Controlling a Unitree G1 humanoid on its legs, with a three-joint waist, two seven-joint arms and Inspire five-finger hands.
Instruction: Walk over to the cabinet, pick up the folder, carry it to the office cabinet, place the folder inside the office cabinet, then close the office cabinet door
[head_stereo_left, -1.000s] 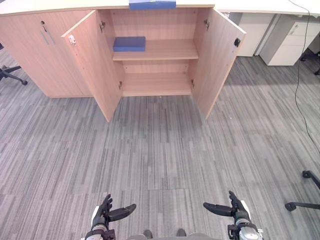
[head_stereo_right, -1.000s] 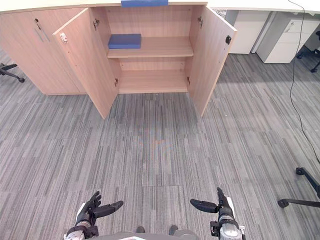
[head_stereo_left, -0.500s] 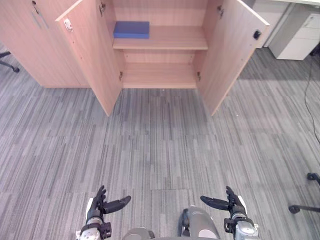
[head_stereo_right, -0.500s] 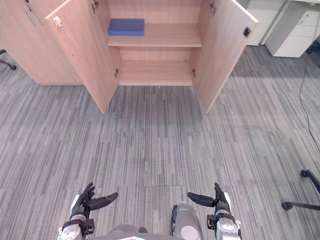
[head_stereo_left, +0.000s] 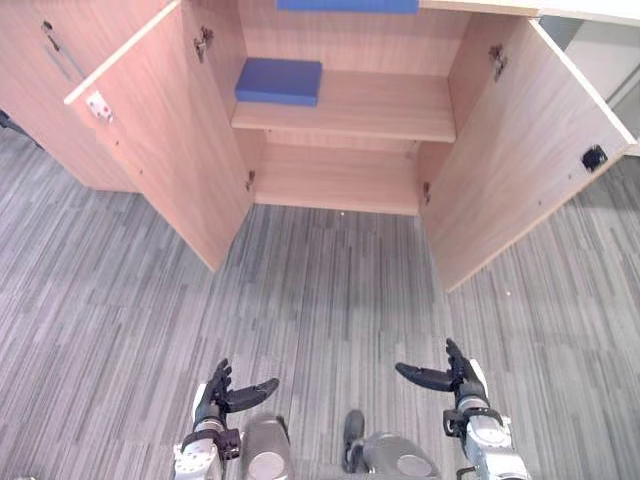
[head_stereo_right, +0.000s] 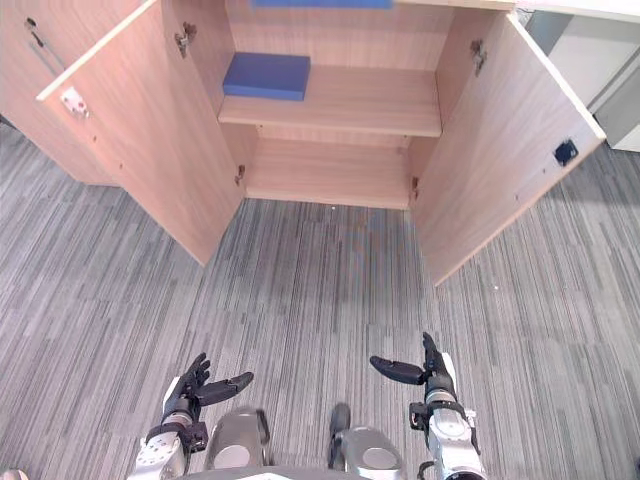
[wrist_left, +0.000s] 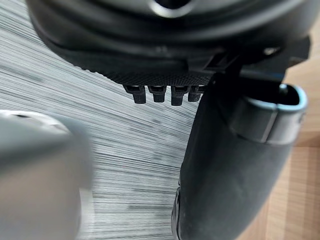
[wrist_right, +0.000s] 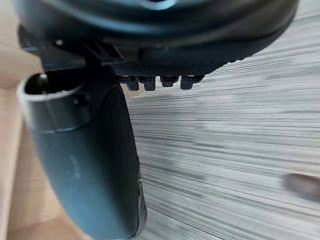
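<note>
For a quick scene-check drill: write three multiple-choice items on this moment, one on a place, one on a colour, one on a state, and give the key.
1. Where does the folder inside the cabinet lie?
A. on the bottom shelf
B. on the upper shelf, at its left end
C. on the carpet

2. What colour is that folder?
A. red
B. green
C. blue

3. How do the cabinet's doors stand?
A. both open
B. both shut
C. one open, one shut

Key: 1 B, since it lies flat at the left end of the upper shelf; 2 C, since its cover is plain blue; 3 A, since both doors are swung out towards the robot.
</note>
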